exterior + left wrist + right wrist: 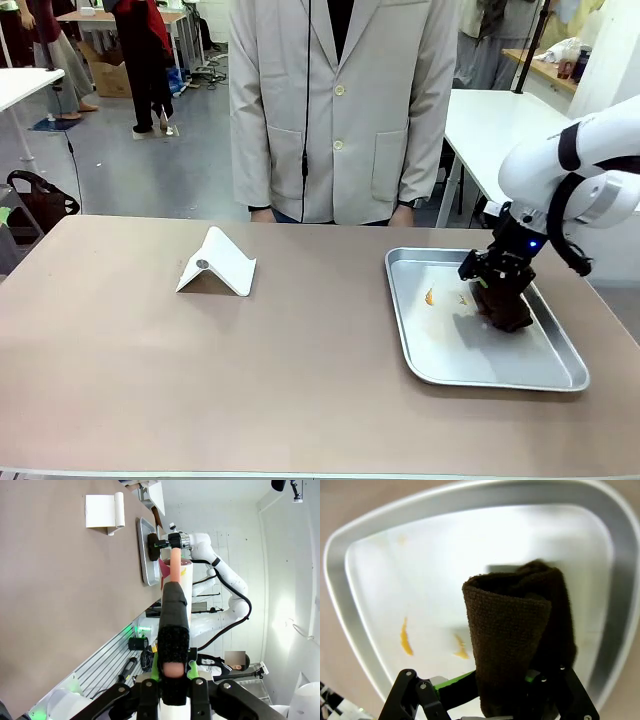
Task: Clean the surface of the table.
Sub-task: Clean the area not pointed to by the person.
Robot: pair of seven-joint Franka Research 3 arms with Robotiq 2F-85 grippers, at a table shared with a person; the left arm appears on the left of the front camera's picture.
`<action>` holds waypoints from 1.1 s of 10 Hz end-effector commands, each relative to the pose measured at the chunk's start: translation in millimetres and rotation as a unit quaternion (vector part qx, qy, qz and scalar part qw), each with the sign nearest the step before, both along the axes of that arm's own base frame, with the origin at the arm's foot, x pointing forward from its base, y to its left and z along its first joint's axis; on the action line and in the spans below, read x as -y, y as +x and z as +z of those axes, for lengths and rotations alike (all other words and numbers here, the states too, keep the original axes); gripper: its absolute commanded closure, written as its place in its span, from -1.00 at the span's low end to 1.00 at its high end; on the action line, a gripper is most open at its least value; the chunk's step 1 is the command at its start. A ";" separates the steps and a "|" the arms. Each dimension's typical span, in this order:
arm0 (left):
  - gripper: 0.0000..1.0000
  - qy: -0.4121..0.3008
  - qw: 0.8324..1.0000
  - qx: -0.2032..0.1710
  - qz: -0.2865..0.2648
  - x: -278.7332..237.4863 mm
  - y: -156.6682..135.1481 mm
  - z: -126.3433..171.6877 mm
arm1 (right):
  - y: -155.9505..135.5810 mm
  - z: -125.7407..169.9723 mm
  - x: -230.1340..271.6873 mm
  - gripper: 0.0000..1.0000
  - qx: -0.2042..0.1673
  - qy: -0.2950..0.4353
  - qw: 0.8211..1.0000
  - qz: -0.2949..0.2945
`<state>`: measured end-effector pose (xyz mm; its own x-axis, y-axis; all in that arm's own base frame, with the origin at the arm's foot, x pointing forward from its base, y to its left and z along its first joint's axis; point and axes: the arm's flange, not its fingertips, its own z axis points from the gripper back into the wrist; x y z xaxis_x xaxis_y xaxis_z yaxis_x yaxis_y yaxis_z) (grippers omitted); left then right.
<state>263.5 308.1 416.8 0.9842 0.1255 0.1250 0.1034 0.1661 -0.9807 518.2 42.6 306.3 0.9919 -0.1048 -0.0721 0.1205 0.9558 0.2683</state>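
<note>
right gripper (502, 290): clamped tight on a dark brown rolled-up towelling cloth (505, 308), down low inside the shiny rectangular metal tray (465, 355)
left gripper (172, 679): jaws squeezed onto a long peach-coloured stick in a black fuzzy sleeve (174, 630), hanging off the robot's side of the table by the look of it
table: wide matte brownish-taupe table top (250, 370), under and all around the tray, long axis running left to right across the front view
the bit that matters: from the cloth, the bare top lies toward the robot's left, past the tray's rim. the right arm is the one over the table, so i'd guess it's nearer
other stuff: two small orange smears (429, 296) on the tray floor just beside the cloth, a white folded card-like stand (217, 262) well apart to the left, a person in a pale beige jacket (340, 110) at the far edge
hard to tell: whether the cloth actually touches the tray floor, what the stick tool is, and the person's hands are mostly cut off by the table edge
</note>
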 end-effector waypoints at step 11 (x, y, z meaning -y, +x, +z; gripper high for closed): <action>0.56 -0.005 1.000 -0.003 0.005 3.0 -0.4 4.2 | -9.9 -29.3 -90.2 1.00 -0.008 0.221 0.973 0.060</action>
